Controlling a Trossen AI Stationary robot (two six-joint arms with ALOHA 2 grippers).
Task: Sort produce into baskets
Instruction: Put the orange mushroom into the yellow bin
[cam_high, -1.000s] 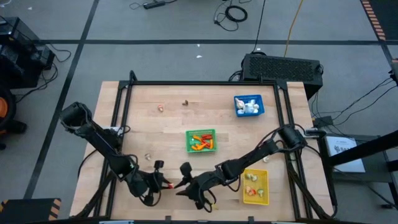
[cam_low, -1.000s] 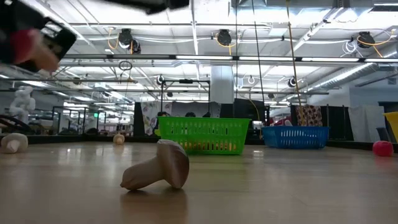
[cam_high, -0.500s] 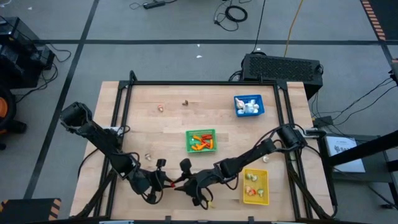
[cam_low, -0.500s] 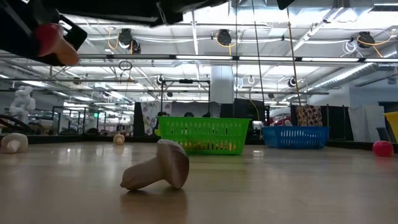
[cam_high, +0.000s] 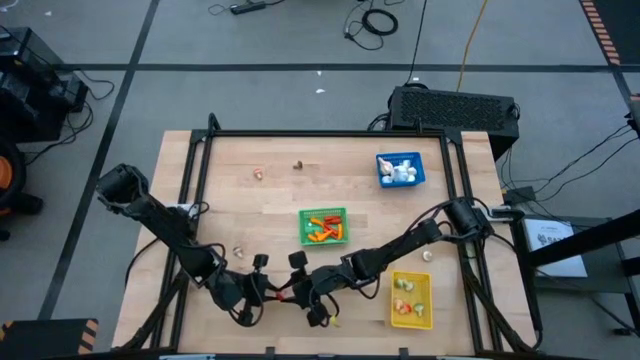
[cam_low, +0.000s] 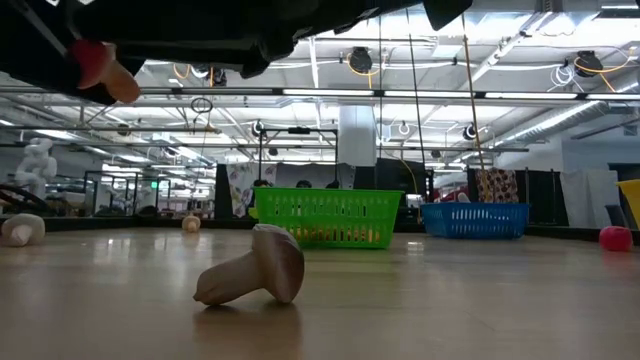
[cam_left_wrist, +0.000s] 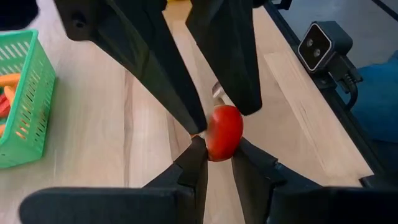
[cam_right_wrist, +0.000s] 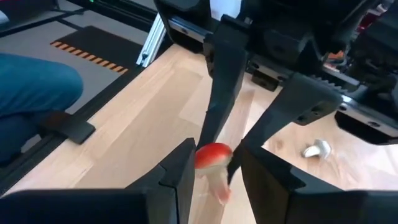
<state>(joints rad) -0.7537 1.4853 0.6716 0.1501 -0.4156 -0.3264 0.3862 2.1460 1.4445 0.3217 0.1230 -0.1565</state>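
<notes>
Left claw (cam_left_wrist: 214, 163) clamps the red-capped mushroom (cam_left_wrist: 222, 132) above the table (cam_high: 280, 200); right claw (cam_right_wrist: 213, 167) faces it, fingers apart, straddling its stem for handover.

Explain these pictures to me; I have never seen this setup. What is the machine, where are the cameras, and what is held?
Two dark robot arms work at a wooden table, sorting toy produce into baskets. One camera looks straight down, one sits at table height, and one rides on each wrist. The green basket, blue basket and yellow basket stand on the table, with a few loose pieces such as a tan mushroom. Near the table's front, the left hand pinches a red-capped mushroom, and the right hand is at the same piece; whether it grips too is unclear.
</notes>
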